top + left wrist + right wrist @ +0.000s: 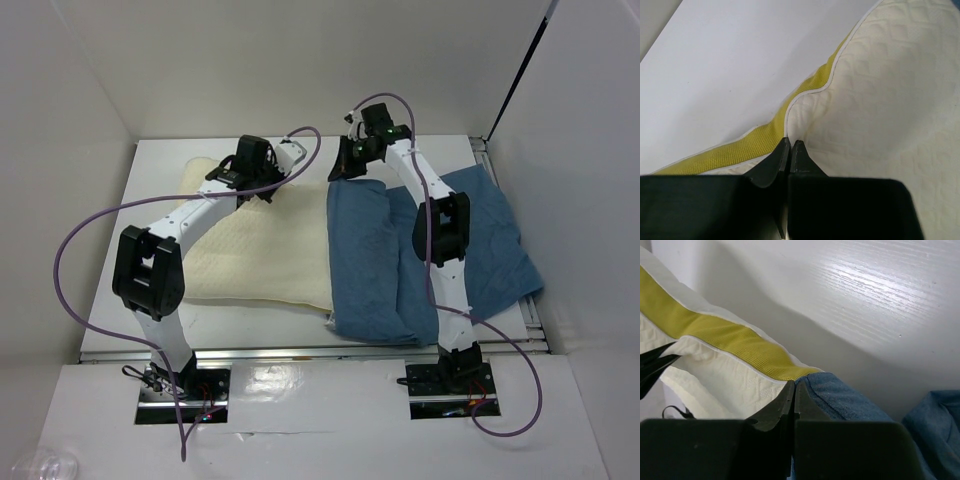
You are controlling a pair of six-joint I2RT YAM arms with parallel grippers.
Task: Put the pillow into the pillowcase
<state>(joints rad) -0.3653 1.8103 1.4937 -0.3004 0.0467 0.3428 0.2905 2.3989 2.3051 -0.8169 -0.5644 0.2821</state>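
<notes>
The cream-yellow pillow (pixel 250 250) lies flat at left-centre, with its right end inside the dusty-blue pillowcase (pixel 480 240). My left gripper (pixel 262 192) is at the pillow's far edge. In the left wrist view its jaws (pixel 790 142) are shut, pinching the pillow (pixel 880 100) at the seam beside the yellow mesh side band (pixel 740 150). My right gripper (pixel 337 176) is at the far corner of the pillowcase opening. In the right wrist view it (pixel 794 384) is shut on the hem of the pillowcase (pixel 850 400), right where it meets the pillow (pixel 715 375).
White walls enclose the white table (pixel 160 160) at the back and both sides. The pillowcase's closed end spreads wrinkled to the right, reaching the table's right edge (pixel 535 310). Purple cables loop over both arms.
</notes>
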